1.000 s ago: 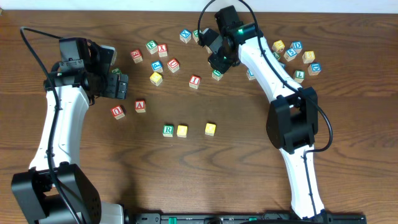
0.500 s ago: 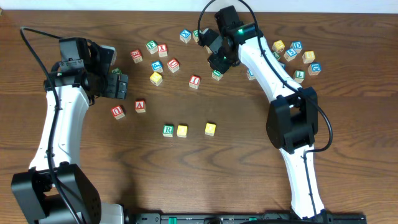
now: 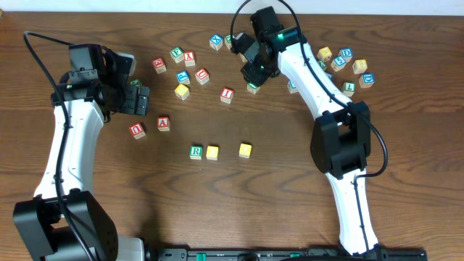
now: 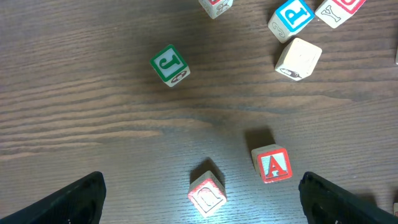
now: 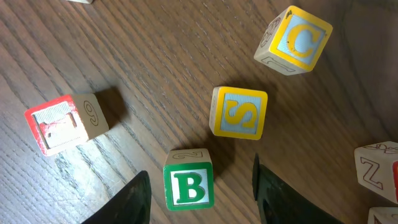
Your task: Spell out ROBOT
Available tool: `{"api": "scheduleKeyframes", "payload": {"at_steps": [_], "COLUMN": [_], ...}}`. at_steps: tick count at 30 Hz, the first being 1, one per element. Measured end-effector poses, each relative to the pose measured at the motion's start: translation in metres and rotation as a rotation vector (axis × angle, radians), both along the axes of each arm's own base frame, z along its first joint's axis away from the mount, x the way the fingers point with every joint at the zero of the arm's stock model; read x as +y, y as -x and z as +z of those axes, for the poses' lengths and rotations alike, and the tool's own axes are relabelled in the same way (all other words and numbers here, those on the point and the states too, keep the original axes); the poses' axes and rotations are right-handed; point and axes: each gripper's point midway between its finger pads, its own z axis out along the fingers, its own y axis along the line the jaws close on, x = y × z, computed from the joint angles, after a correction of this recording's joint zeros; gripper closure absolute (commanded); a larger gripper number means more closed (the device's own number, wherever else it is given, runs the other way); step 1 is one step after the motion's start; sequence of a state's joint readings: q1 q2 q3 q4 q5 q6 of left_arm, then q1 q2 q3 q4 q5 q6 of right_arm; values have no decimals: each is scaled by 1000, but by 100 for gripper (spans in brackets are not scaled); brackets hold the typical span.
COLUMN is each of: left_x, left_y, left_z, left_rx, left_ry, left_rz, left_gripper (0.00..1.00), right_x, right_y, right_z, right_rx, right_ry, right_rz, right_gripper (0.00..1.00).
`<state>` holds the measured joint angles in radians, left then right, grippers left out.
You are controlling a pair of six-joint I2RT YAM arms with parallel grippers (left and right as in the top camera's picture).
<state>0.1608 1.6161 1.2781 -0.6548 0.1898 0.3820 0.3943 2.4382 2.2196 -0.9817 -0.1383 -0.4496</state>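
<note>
Right gripper straddles B cube, jaws part-open and clear of it, not gripping. Row below reads R cube, yellow cube, gap, second yellow cube. The gap is likely B's slot. Left gripper is wide open and empty.

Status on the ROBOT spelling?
Left gripper open, empty. Right gripper open, straddling B cube, no grip. Row: R cube, yellow cube, gap, second yellow cube. S cube close by.

From the right wrist, a green B cube is showing its letter upright. A yellow-bordered S cube and a yellow-bordered C cube are showing yellow letters. From the left wrist, a red A cube and a blue P cube are facing up. Overhead, a green R cube is reading clearly.
</note>
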Motion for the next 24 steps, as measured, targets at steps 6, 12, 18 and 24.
{"api": "scheduleKeyframes", "payload": {"at_steps": [6, 12, 18, 24], "left_x": [0, 0, 0, 0], "left_y": [0, 0, 0, 0], "left_z": [0, 0, 0, 0], "left_rx": [0, 0, 0, 0], "left_ry": [0, 0, 0, 0], "left_rz": [0, 0, 0, 0], "left_gripper": [3, 2, 2, 2], "right_x": [2, 0, 0, 1], "right_y": [-2, 4, 5, 5], "right_z": [-4, -18, -19, -19], "right_rx": [-8, 18, 21, 23], "right_ry": [-11, -4, -4, -6], "right_rz": [3, 4, 5, 5], "right_gripper": [51, 51, 50, 50]}}
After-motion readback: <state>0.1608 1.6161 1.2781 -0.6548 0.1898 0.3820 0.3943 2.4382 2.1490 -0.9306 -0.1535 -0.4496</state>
